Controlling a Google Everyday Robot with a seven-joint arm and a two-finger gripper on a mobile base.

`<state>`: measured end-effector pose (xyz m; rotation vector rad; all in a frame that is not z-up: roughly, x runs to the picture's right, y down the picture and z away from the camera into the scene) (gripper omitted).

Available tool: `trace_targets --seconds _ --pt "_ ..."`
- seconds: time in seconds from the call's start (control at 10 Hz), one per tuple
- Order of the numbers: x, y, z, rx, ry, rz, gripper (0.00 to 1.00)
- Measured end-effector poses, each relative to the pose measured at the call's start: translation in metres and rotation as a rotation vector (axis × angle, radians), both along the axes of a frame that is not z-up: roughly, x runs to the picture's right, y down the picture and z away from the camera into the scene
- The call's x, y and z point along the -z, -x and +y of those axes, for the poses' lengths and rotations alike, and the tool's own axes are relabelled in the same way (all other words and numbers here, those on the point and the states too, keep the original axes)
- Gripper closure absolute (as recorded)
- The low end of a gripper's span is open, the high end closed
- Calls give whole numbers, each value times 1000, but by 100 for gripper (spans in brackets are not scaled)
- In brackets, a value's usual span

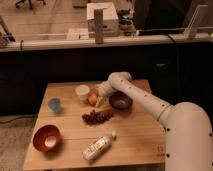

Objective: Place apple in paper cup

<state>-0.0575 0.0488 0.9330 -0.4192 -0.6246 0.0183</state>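
The apple (92, 98) is a small orange-yellow fruit on the wooden table (135, 135), just right of the paper cup (82, 92), a cream-white cup standing upright near the table's back. My gripper (97, 100) is at the end of the white arm that reaches in from the right, right at the apple's right side. The apple is partly hidden by the gripper.
A purple bowl (120, 101) sits right of the gripper under the arm. Dark red grapes (96, 117) lie in front of the apple. A light blue cup (54, 105) stands at the left, a red bowl (46, 138) at front left, a white bottle (98, 146) lies at the front.
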Motion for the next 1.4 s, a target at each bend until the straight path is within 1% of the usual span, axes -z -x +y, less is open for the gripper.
trace_targets --seconds 0.1,0.3,0.4,0.5,0.6,0.7,0.9,1.2,1.4 --pt "-2 2 0 5 3 -7 20" --pt "-7 7 0 16 10 -22 27" --pt "-9 8 0 21 12 -27 35" --pt "-12 10 2 27 16 -32 40" --pt "-14 12 2 32 19 -36 51" --pt "-15 13 3 36 20 -37 56" --pt "-14 14 4 45 18 -35 58" --pt "-8 14 9 49 12 -24 75" --pt "-3 10 9 47 4 -16 77"
